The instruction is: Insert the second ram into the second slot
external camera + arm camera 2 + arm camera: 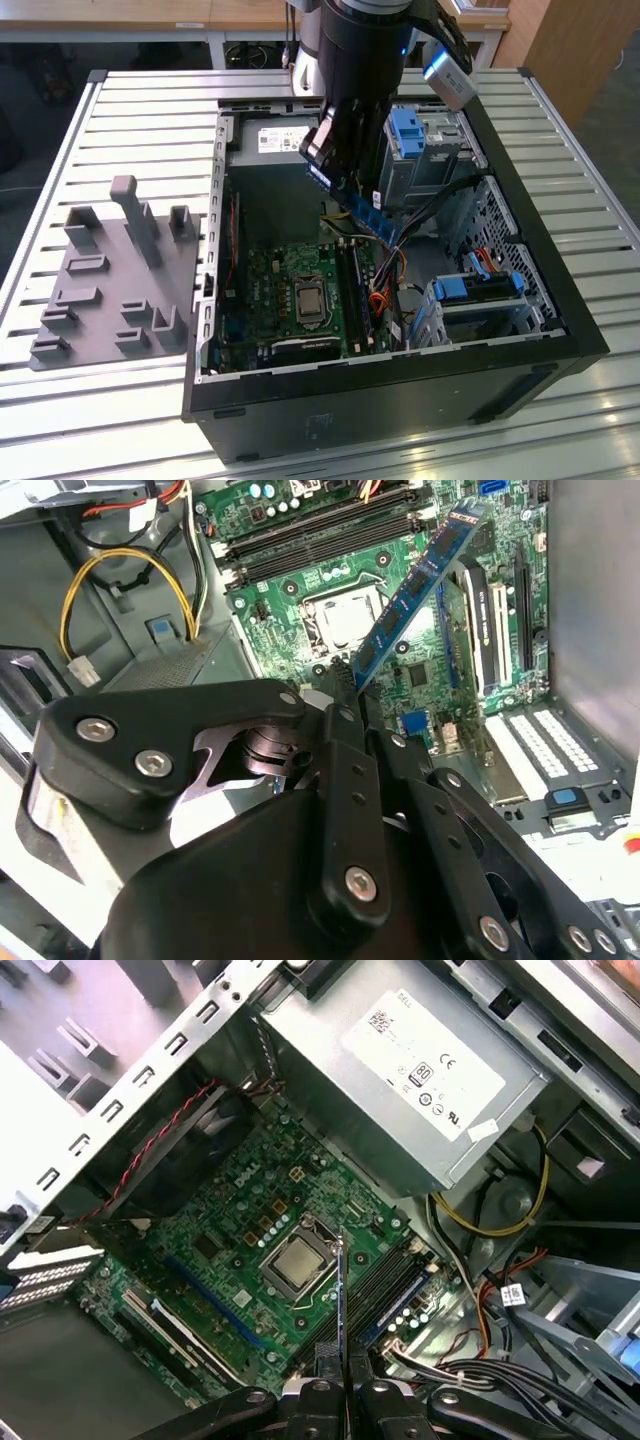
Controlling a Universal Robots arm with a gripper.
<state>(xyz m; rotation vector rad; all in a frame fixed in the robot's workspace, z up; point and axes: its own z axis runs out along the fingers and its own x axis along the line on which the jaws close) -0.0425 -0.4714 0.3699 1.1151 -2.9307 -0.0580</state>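
Hovering over the green motherboard [225, 1260], the black end effector [345, 685] gripped the thin blue rectangular memory stick [415, 585] between closed fingers.

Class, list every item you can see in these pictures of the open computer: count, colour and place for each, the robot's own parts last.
table: one, silver slats, under everything
computer case: one, black, open, on the table
rack: one, grey, on the table, exterior view's left of the case
motherboard: one, green, on the case floor
processor: one, silver, mid-motherboard
power supply: one, grey with white label, inside the case
memory slots: several, black, on the motherboard
drive latches: two, light blue, exterior view's right of the case
memory stick: one, blue, tilted above the motherboard
robot arm: one, black, above the case; jaws shut on the memory stick
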